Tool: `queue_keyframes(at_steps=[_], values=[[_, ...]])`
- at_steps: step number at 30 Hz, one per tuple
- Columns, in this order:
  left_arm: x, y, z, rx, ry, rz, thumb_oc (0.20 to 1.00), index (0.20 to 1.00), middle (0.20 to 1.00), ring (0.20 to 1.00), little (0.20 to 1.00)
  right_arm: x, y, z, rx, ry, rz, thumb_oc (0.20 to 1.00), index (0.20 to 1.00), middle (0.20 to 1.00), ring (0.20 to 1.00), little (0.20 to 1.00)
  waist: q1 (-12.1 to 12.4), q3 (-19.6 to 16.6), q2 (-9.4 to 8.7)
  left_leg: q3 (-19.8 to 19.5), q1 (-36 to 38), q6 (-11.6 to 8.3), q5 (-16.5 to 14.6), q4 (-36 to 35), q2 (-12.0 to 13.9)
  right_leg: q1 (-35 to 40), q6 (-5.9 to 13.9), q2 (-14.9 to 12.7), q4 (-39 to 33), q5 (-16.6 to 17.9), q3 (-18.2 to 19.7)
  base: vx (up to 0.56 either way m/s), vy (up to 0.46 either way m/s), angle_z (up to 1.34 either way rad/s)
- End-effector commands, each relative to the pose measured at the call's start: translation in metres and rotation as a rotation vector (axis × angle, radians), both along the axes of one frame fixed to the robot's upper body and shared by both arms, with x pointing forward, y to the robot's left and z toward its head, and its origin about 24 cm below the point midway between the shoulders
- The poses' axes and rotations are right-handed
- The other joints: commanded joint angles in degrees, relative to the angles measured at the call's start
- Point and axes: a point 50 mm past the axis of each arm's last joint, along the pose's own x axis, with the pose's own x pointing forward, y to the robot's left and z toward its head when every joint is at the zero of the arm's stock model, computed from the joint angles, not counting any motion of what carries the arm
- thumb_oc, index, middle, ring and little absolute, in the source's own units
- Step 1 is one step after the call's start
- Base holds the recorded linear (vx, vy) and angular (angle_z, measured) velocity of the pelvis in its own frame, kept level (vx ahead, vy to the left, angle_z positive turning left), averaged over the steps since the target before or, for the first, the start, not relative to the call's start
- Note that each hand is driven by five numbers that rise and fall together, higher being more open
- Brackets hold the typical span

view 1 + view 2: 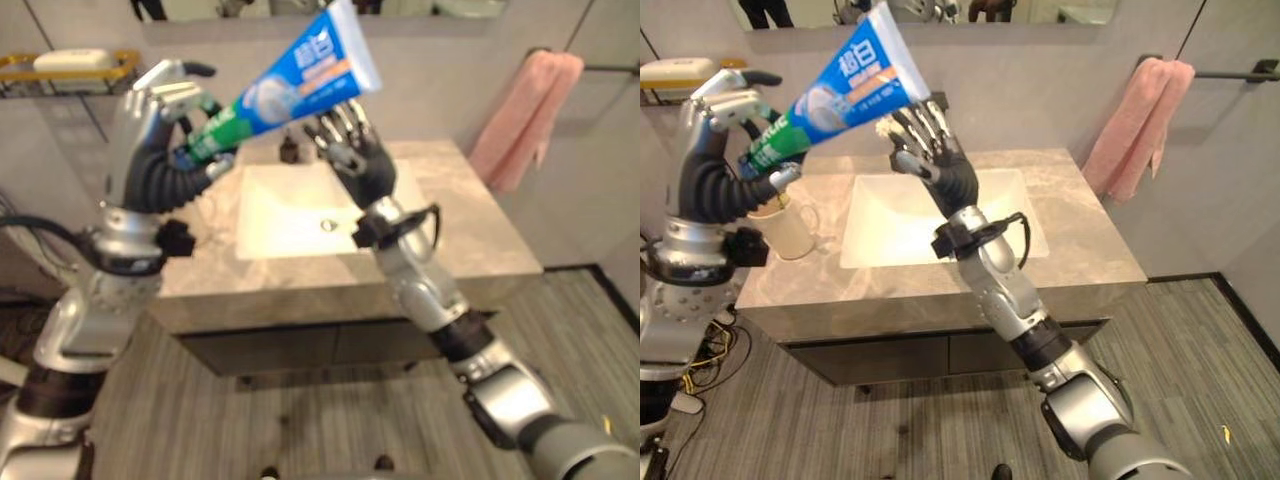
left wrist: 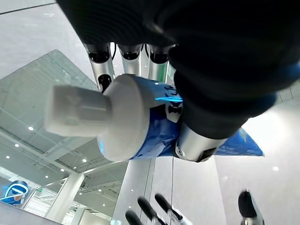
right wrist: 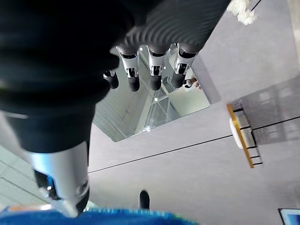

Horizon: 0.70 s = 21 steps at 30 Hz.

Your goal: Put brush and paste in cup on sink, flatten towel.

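My left hand (image 1: 160, 110) is raised above the counter's left end, shut on the lower end of a blue, green and white toothpaste tube (image 1: 290, 75). The tube slants up to the right, and its white cap (image 2: 77, 112) points back past my fingers. My right hand (image 1: 935, 155) stands open, fingers straight and spread, just under the tube's upper half; the tube's blue edge (image 3: 117, 218) shows by its thumb. A cream cup (image 1: 790, 228) stands on the counter left of the sink (image 1: 890, 215), below my left hand. A pink towel (image 1: 1135, 125) hangs bunched from a wall rail at the right.
A stone counter (image 1: 470, 230) surrounds the white basin, with a small dark tap (image 1: 289, 148) at the back. A gold wall shelf (image 1: 70, 68) with a soap bar hangs at the upper left. A mirror (image 1: 970, 10) runs above the counter.
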Motion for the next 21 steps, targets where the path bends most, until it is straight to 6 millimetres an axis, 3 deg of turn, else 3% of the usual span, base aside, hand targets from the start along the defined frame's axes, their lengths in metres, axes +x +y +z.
queue_keyframes(at_steps=[1, 21], values=[[-0.011, -0.013, 0.035, 0.032, -0.188, -0.069, 0.200, 0.200, 0.200, 0.200, 0.200, -0.009, 0.012, 0.052, 0.126, -0.177, 0.059, 1.000, 1.000, 1.000, 1.000, 1.000, 0.9, 0.1, -2.08, -4.4, 1.5, 2.42, -4.6, 0.7, 0.1, 2.5, 3.82, -5.0, -0.1, 0.2, -3.0, 0.00, 0.000, 0.00], [-0.011, -0.011, 0.004, -0.088, -0.020, -0.148, 0.200, 0.200, 0.200, 0.200, 0.200, -0.022, 0.013, 0.084, 0.278, -0.265, 0.026, 1.000, 1.000, 1.000, 1.000, 1.000, 1.5, -0.1, -1.86, -4.6, 2.1, 2.49, -4.7, 0.7, 0.4, 3.4, 3.40, -4.8, -0.1, -0.4, -3.3, 0.00, 0.000, 0.00]])
